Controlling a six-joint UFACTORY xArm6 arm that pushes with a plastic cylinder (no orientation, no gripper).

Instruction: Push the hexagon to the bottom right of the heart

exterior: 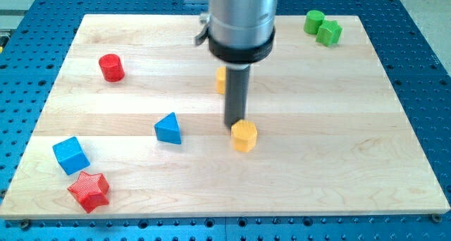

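Observation:
The yellow hexagon lies near the middle of the wooden board. My tip touches or nearly touches its upper left edge. A second yellow block, likely the heart, sits above the hexagon and is mostly hidden behind my dark rod, so its shape is unclear. The hexagon is below and slightly right of it.
A blue triangle lies left of the hexagon. A red cylinder is at upper left. A blue cube and a red star sit at lower left. Two green blocks touch at upper right.

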